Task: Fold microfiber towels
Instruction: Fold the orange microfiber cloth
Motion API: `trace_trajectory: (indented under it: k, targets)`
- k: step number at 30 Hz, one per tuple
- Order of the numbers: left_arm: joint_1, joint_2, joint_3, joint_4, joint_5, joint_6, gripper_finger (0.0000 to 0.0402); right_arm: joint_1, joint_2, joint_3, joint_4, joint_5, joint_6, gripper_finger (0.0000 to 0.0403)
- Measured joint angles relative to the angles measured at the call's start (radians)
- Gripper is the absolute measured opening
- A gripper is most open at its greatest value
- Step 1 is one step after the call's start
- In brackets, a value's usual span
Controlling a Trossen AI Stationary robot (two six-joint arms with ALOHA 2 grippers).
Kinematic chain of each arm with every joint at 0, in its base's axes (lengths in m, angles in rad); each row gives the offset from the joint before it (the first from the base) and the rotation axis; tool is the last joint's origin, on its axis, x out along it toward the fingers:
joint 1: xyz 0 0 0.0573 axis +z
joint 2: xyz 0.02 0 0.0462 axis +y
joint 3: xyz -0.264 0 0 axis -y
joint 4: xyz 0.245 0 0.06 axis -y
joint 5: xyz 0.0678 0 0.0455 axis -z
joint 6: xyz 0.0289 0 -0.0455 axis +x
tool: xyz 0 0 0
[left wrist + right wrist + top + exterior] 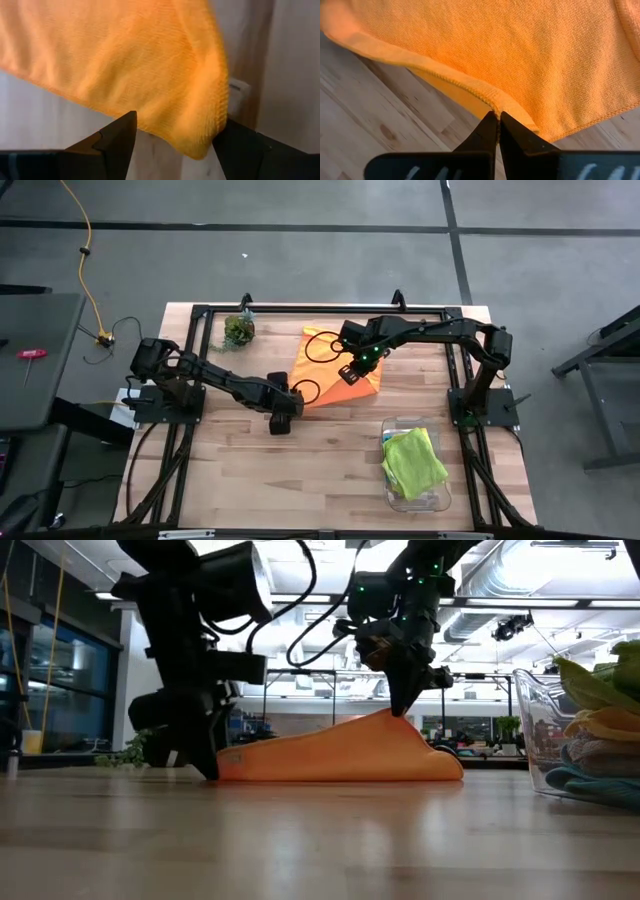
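Orange cloth, the towel (335, 360) being folded, lies near the middle of the wooden surface (300, 470), toward twelve o'clock. At its nine-o'clock corner the left claw (172, 137) sits low with fingers spread wide around the drooping corner, apparently placed to close on it. Toward three o'clock the right claw (497, 120) pinches the towel's hem, fingers nearly together, lifting it into a peak, probably to carry that edge over. At five o'clock, a clear bin (440, 498) holds crumpled towels (412, 460).

One camera looks straight down over the whole table (300, 470), one sits level at its surface, and both wrist cameras look closely at the orange towel (335, 365) all views share.
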Motion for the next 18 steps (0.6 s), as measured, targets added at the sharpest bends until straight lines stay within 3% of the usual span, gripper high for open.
trace_trajectory:
  k: [4,9,18]
  targets:
    - [0.000,-0.002,0.001,-0.031,-0.052,0.000,0.0214,0.000,0.000,0.000,0.004,0.000,0.000,0.0000]
    - [0.000,-0.007,0.001,-0.061,-0.055,0.007,0.0160,0.000,0.000,0.000,0.002,-0.001,0.000,0.0000]
    - [0.000,-0.025,0.001,-0.107,-0.053,0.010,0.0014,0.000,0.000,0.000,-0.009,-0.012,0.000,0.0000]
